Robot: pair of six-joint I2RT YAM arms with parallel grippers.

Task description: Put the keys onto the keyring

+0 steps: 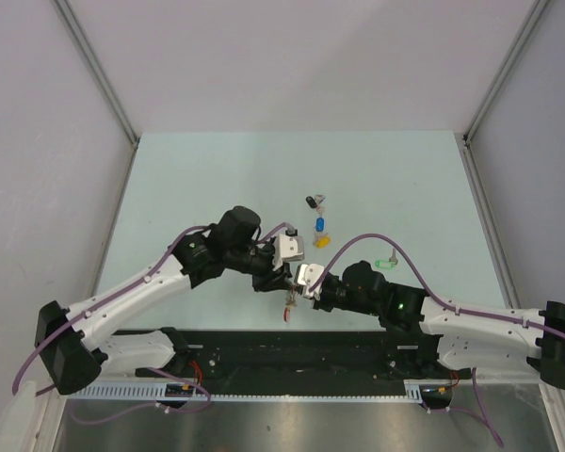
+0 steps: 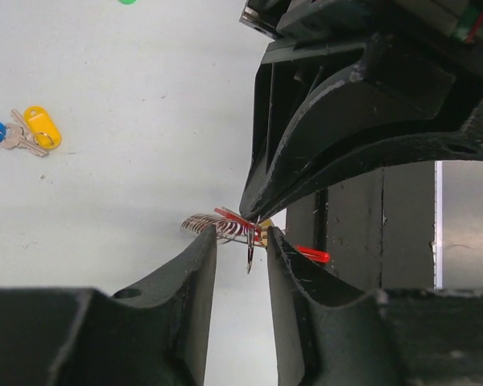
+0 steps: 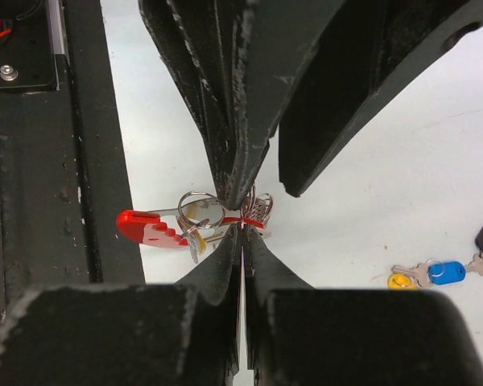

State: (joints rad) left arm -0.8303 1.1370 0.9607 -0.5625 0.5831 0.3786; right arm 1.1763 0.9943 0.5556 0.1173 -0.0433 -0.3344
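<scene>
The keyring (image 3: 256,211), a red band with silvery coiled loops, is held above the table between both grippers. My right gripper (image 3: 243,228) is shut on its red band. A red-tagged key (image 3: 145,228) and a yellowish tag hang from a round loop on its left. My left gripper (image 2: 241,237) is open, its fingers (image 2: 200,257) on either side of the coil (image 2: 209,224), reaching in from the top in the right wrist view. On the table lie the black key (image 1: 313,201), blue key (image 1: 320,224), yellow key (image 1: 322,241) and green key (image 1: 386,265).
The black base rail (image 1: 292,348) runs along the near edge under the two grippers. Grey walls enclose the pale table (image 1: 207,179) at left, right and back. Blue and yellow keys also show in the right wrist view (image 3: 447,272).
</scene>
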